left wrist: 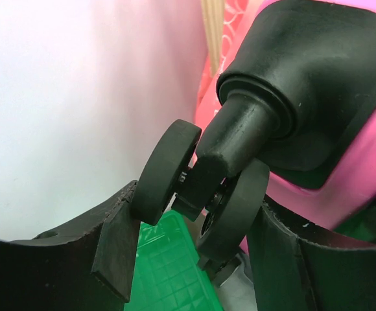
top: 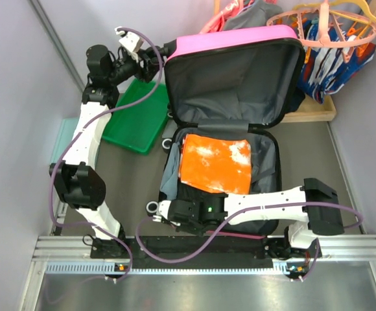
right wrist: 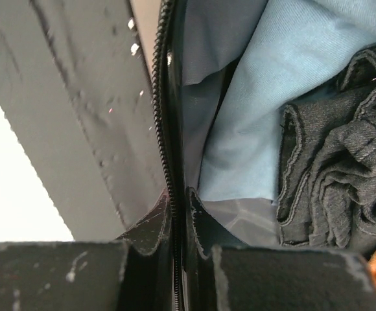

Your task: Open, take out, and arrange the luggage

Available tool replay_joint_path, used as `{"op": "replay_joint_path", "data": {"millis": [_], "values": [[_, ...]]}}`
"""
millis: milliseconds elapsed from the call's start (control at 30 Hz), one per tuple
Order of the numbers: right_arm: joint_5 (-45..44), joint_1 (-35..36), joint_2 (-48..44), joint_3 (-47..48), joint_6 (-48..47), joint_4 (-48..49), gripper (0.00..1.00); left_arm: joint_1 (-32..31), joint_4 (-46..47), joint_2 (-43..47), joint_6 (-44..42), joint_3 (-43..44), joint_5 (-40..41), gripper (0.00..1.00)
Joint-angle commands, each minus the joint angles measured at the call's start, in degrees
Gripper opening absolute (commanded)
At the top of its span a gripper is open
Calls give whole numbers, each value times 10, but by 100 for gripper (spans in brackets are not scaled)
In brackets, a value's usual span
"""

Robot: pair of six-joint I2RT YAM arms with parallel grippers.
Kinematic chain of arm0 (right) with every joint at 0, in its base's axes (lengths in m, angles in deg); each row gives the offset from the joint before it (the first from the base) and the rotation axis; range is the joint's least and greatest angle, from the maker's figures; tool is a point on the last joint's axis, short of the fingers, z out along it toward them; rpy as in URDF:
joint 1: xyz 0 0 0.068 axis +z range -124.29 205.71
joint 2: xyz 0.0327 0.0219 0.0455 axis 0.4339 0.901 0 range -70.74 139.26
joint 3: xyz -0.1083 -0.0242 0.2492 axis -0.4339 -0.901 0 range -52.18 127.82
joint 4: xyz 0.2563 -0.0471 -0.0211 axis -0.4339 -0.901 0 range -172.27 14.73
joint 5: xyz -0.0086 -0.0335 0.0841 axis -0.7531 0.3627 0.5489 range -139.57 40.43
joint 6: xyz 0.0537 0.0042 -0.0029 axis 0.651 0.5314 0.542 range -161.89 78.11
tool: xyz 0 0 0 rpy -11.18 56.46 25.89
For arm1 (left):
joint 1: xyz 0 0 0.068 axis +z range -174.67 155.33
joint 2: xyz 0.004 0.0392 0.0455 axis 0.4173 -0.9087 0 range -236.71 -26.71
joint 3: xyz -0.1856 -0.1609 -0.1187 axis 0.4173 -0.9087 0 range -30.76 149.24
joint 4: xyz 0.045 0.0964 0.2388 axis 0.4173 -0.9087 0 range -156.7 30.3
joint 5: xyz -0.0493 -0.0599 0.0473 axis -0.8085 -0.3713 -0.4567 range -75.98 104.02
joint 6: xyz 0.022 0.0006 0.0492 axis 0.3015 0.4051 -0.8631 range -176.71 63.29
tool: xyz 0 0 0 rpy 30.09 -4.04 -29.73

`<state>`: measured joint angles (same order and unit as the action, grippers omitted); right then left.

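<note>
The left gripper [top: 150,61] reaches to the far left corner of the luggage [top: 233,84], its fingers [left wrist: 117,253] set either side of the black twin wheel [left wrist: 233,214] and touching it on both sides. The right gripper [top: 163,210] is pinched onto the near left rim of the lower shell, the zip [right wrist: 165,129] running down between its narrowly parted fingers [right wrist: 146,243]. The luggage lies open in the middle of the table [top: 308,152]. Its hot-pink lid stands up at the far side with the grey lining facing the camera, and the lower half lies flat towards the arms, edged in black trim. An orange cloth with white patches [top: 215,165] lies on top inside. Pale blue fabric [right wrist: 259,103] and a crumpled dark garment [right wrist: 334,168] sit by the left rim. A green tray [top: 136,123] lies just left of the case. The table is dull grey-brown, closed in by pale lilac walls [top: 19,78], with pink and orange hangers [top: 330,29] at the far right.
</note>
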<state>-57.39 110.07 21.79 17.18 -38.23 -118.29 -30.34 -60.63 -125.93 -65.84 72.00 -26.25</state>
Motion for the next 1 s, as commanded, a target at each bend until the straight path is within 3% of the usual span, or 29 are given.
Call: {"op": "replay_joint_path", "data": {"millis": [0,200,267,400,633,967], "values": [[-75,-21,9,-13,-15,49,0,-25,3,-31,35,8,161,6],[7,3,-47,-40,-79,56,2,-25,28,-33,17,0,226,27],[34,12,-63,-43,-88,48,3,-25,35,-28,22,-2,232,44],[112,37,-83,-61,-100,44,4,-25,33,-12,25,-2,223,61],[191,53,-103,-62,-111,21,3,-25,-9,12,-6,16,232,76],[187,58,-106,-57,-113,8,9,-24,-10,32,-110,-24,349,91]]}}
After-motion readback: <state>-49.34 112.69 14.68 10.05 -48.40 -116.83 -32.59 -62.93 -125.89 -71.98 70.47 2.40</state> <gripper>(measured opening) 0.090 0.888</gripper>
